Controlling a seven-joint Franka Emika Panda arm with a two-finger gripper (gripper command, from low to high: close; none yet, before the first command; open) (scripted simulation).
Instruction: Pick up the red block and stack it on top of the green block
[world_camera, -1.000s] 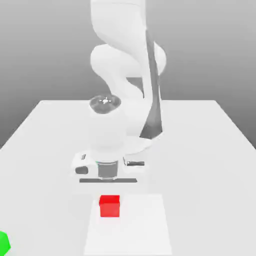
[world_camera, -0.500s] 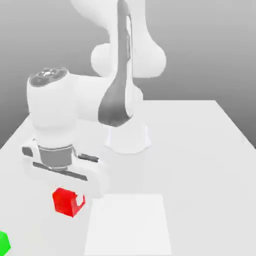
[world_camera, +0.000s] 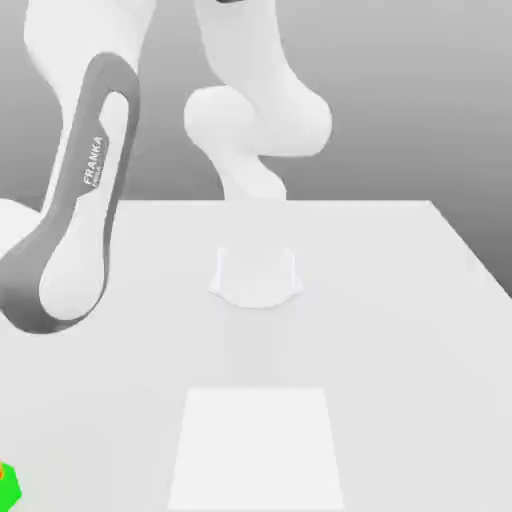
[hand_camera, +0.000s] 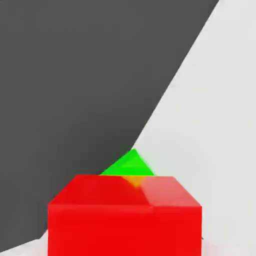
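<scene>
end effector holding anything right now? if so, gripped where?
Yes, the red cube; gripped where cannot be told. In the hand view the small matte red cube sits close to the camera in front of the small bright green cube, but no contact on the red cube shows.

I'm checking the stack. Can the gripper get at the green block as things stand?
Probably not directly: in the hand view the red block sits in front of the green block, covering most of it.
</scene>
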